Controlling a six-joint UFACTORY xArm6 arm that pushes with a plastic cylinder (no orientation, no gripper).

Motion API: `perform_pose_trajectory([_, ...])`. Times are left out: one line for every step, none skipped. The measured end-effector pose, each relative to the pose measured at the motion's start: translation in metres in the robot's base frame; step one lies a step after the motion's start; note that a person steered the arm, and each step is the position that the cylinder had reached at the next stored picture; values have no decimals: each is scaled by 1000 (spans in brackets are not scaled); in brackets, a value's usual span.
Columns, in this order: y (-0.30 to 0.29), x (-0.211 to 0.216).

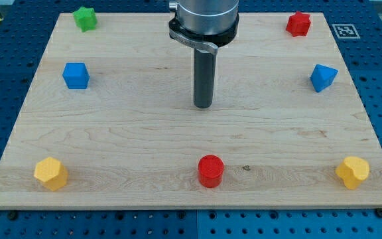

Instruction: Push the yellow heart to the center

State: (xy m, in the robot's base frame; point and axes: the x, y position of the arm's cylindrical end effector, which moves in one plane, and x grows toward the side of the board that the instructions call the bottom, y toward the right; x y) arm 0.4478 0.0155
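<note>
The yellow heart (353,172) lies near the board's bottom right corner. My tip (203,106) rests on the wooden board (144,133) near its middle, far to the upper left of the heart. The rod rises straight up to the arm's grey flange at the view's top. Nothing touches the tip.
A red cylinder (211,170) lies below the tip at bottom centre. A yellow hexagon (50,173) is at bottom left, a blue cube (75,75) at left, a green block (84,18) at top left, a red block (298,23) at top right, a blue block (323,77) at right.
</note>
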Motion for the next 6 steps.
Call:
perform_pose_trajectory([0, -1])
perform_pose_trajectory([4, 1])
perform_pose_trajectory([32, 38])
perform_pose_trajectory([65, 87])
perform_pose_trajectory([70, 95])
perform_pose_trajectory([70, 95])
